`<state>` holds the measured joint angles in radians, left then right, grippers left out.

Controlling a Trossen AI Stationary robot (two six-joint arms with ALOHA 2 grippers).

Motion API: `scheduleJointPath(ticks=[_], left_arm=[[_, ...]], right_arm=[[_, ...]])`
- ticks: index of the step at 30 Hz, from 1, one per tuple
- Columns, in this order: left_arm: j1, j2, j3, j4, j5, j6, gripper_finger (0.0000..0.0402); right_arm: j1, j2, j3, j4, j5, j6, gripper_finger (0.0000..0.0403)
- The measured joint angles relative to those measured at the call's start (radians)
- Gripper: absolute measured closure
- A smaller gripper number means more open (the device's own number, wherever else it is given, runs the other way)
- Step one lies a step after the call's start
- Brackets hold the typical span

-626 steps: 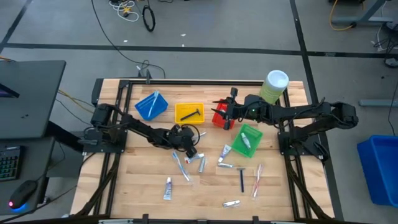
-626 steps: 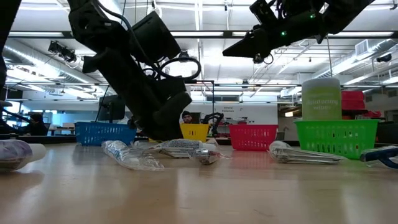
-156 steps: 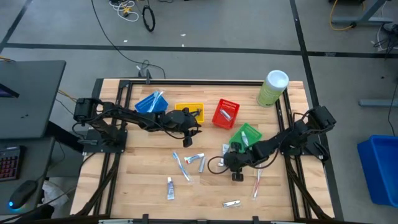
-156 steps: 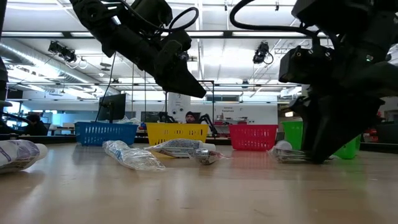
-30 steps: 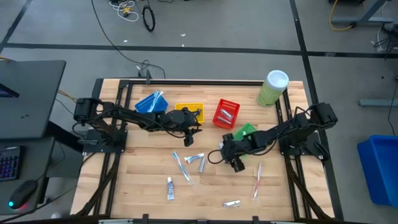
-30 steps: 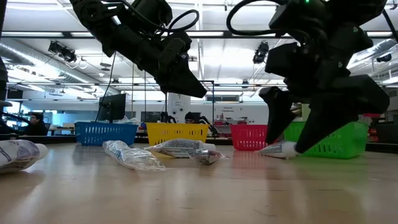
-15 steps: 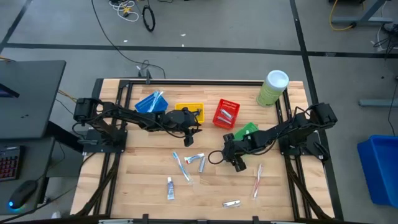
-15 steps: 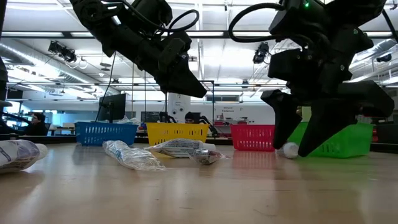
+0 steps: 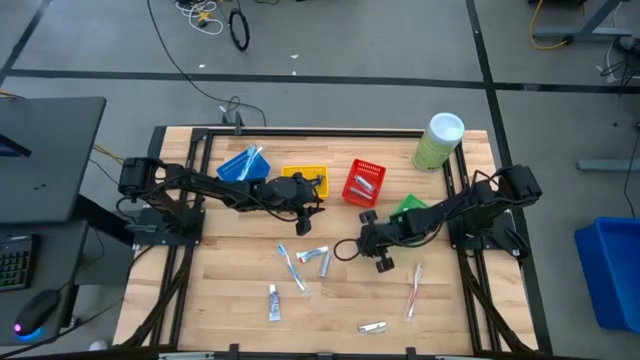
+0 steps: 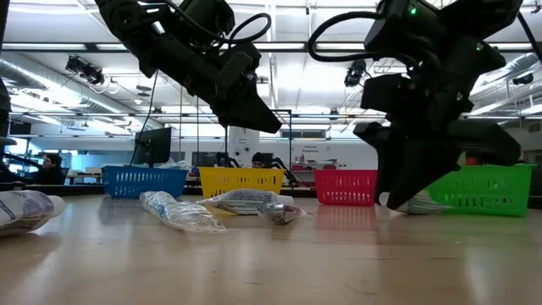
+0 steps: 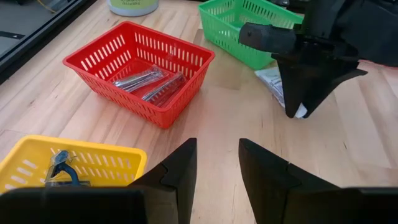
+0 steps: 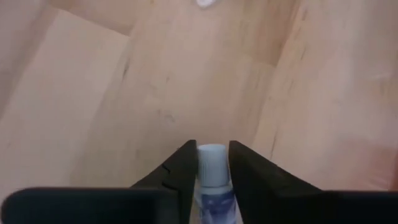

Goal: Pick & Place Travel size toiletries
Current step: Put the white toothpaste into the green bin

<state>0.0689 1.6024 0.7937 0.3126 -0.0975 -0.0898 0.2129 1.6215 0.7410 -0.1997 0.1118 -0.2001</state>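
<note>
Robotics lab: wooden bench (image 9: 230, 300), floor cables (image 9: 215, 20), monitors (image 10: 152, 146).

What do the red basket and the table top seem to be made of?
Red basket: probably moulded plastic, slightly glossy; its walls are a regular grid of thin slots in one uniform red. Table top: wood, likely laminated planks with a smooth slightly glossy finish; pale grain lines and seams between boards show.

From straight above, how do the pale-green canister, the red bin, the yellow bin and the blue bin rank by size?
1. Red bin
2. Yellow bin and blue bin: look about alike, and an arm partly covers both, so no ranking.
3. Canister: smallest seen end-on, though it stands tall.
</note>
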Motion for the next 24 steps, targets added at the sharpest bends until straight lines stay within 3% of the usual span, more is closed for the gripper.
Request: scheduleJointPath(ticks=[11, 17, 24], left_arm=[[0.0, 0.0, 0.0, 0.0, 0.0, 0.0, 0.0275], [0.0, 0.0, 0.0, 0.0, 0.0, 0.0, 0.0275], [0.0, 0.0, 0.0, 0.0, 0.0, -0.003, 0.0275]], right_arm=[[-0.043, -0.002, 0.001, 0.038, 0.0, 0.017, 0.0327], [-0.043, -0.02, 0.084, 0.036, 0.011, 0.103, 0.0328], [-0.043, -0.105, 0.225, -0.23, 0.245, 0.25, 0.0327]])
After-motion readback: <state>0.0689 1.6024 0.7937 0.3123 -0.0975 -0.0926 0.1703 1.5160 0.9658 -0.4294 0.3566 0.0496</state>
